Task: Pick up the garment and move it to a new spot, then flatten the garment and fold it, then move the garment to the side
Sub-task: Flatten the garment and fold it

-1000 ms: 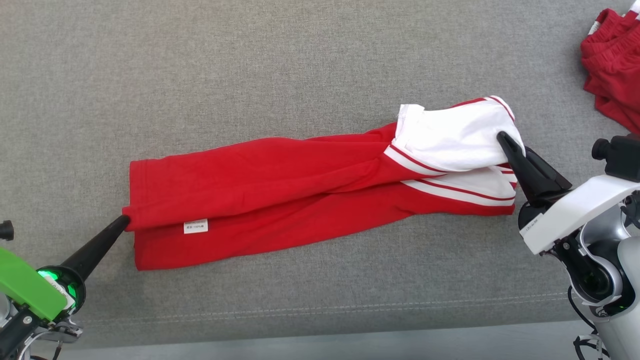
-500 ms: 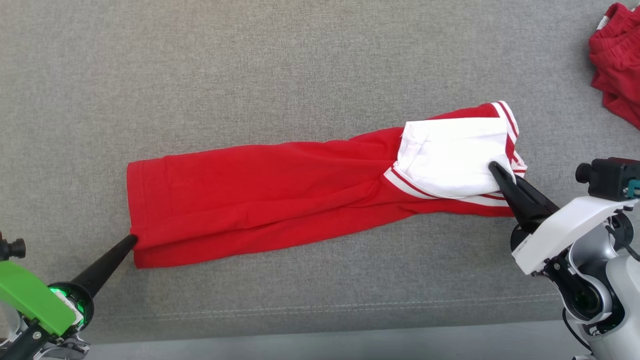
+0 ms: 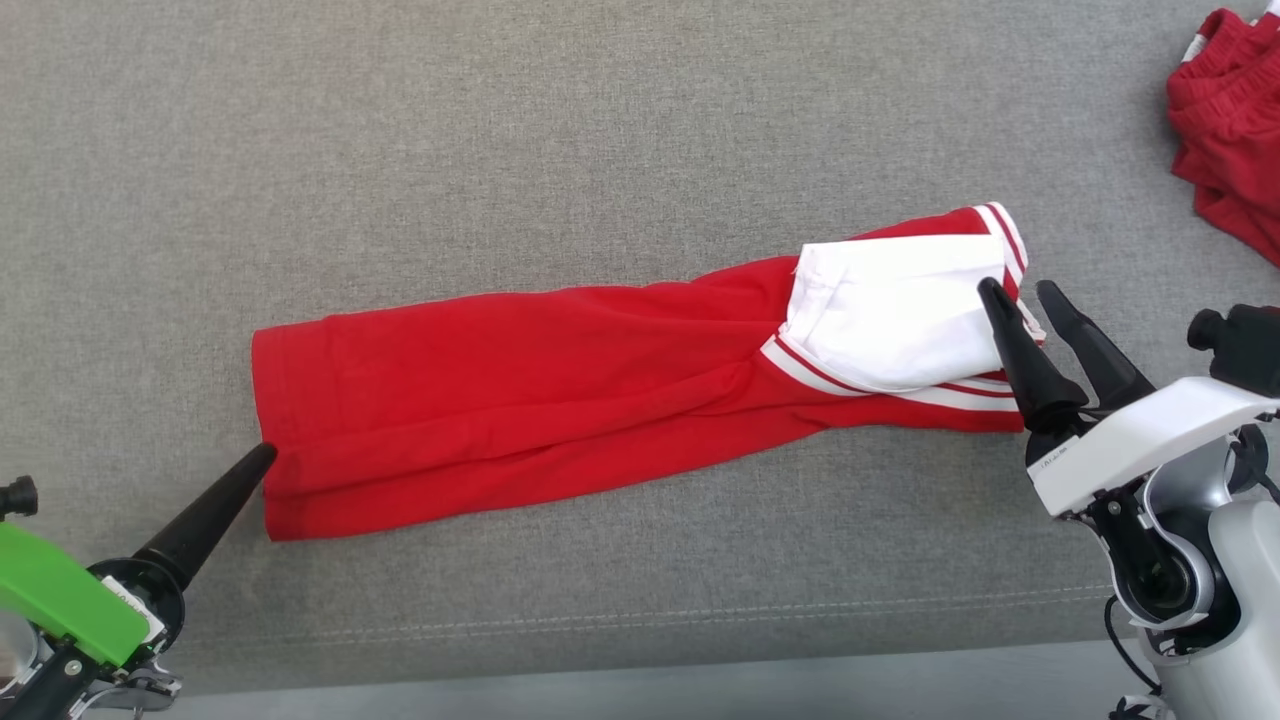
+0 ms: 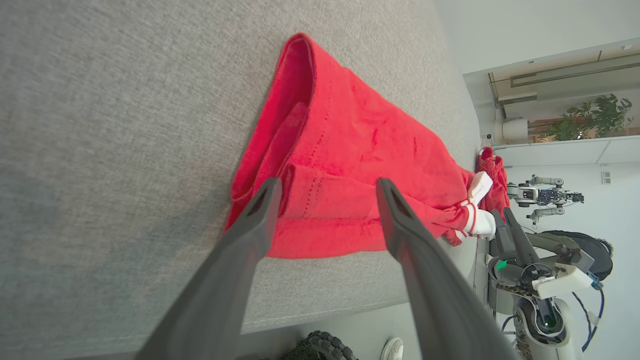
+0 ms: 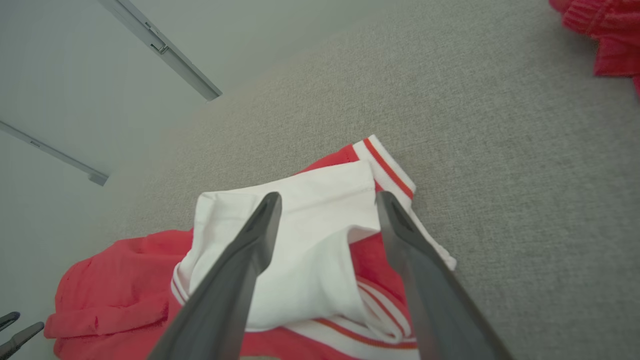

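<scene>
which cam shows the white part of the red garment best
Right wrist view: the white part lies close and large between the right pincer's open fingers. The head view shows it nearly whole but smaller. The left wrist view shows it tiny, far off.

We note a grey woven surface (image 3: 600,130) with a stitched seam (image 3: 600,618) along its near edge. A crumpled red cloth pile (image 3: 1225,130) lies on it, far right. A potted plant (image 4: 592,117) stands in the background.

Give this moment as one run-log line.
garment: folded lengthwise, lying on grey surface | left claw: open at red hem | right claw: open at white end
</scene>
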### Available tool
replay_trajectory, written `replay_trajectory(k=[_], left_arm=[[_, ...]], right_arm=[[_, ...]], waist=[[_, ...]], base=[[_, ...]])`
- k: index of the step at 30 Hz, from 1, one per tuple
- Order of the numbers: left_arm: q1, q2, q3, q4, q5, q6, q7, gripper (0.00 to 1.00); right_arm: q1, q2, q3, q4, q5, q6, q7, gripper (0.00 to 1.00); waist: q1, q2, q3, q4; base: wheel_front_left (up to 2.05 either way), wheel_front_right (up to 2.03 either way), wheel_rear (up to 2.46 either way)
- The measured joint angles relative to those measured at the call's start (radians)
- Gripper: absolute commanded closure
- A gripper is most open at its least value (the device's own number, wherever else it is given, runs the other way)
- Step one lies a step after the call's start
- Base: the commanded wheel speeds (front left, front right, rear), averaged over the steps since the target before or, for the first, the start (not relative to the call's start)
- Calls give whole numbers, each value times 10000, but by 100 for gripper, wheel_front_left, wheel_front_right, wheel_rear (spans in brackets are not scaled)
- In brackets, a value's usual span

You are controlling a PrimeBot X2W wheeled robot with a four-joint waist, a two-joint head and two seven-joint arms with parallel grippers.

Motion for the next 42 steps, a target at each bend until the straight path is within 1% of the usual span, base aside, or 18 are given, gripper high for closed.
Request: replay_trajectory(k=[2, 6, 8, 10, 12, 14, 17, 19, 23, 25, 29, 33, 35, 37, 38, 42], left_arm=[[40, -82, 96, -40, 36, 0, -188, 0], [353, -94, 213, -219, 286, 0, -470, 0], [493, -132, 259, -332, 566, 0, -627, 0], [586, -155, 337, -491, 765, 0, -832, 0], [671, -102, 309, -711, 1162, 0, -993, 0], [858, 31, 272, -911, 1914, 0, -1231, 0], [992, -151, 249, -1166, 1987, 0, -1467, 0], [1017, -198, 88, -1383, 2222, 0, -1586, 0], [1255, -128, 144, -1628, 3312, 8, -2063, 0], [1348, -178, 130, -1762, 3593, 36, -2286, 0], [1395, -259, 17, -2136, 4220, 203, -2642, 0], [1549, -339, 73, -2370, 5043, 568, -3035, 0], [1560, -531, 10, -2548, 5106, 704, -3175, 0], [1560, -646, -192, -2675, 5175, 721, -3246, 0], [1560, -658, -242, -2746, 5281, 729, -3283, 0], [1560, -654, -389, -2968, 5816, 886, -3459, 0]], right_arm=[[74, 201, -136, -25, 142, -13, -199, 0], [506, 759, -487, -127, 721, -184, -514, 0], [888, 1241, -732, -127, 1417, -190, -633, 0], [1337, 1718, -757, -123, 2052, -190, -635, 0], [1807, 1935, -686, -69, 2324, -186, -677, 0], [2091, 1950, -562, 128, 2376, -176, -677, 0], [2302, 2044, -456, 274, 2466, -148, -708, 0], [2311, 2075, -376, 334, 2522, 25, -713, 0], [2277, 2188, -257, 477, 2778, 278, -792, 0], [2265, 2259, -291, 606, 3058, 307, -794, 0], [2266, 2266, -305, 867, 3338, 562, -796, 0], [2261, 2301, -309, 1129, 3676, 830, -796, 0], [2212, 2318, -318, 1266, 3739, 899, -798, 0], [2122, 2326, -349, 1427, 3776, 911, -811, 0], [2050, 2322, -351, 1501, 3776, 988, -811, 0], [1660, 2332, -322, 1774, 3776, 1080, -853, 0]], waist=[[0, 0, -33, -32], [0, 0, -145, -141], [0, 0, -217, -198], [0, 0, -290, -246], [0, 0, -341, -288], [0, 0, -390, -321], [0, 0, -418, -350], [0, 0, -428, -351], [0, 0, -467, -380], [0, 0, -521, -404], [0, 0, -622, -405], [0, 0, -692, -377], [0, 0, -695, -349], [0, 0, -698, -317], [0, 1, -696, -303], [0, 0, -693, -255]], base=[[0, 0, 0], [0, 0, 0], [0, 0, 0], [0, 0, 0], [0, 0, 0], [0, 0, 0], [0, 0, 0], [0, 0, 0], [0, 0, 0], [0, 0, 0], [0, 0, 0], [0, 0, 0], [0, 0, 0], [0, 0, 0], [0, 0, 0], [0, 0, 0]])
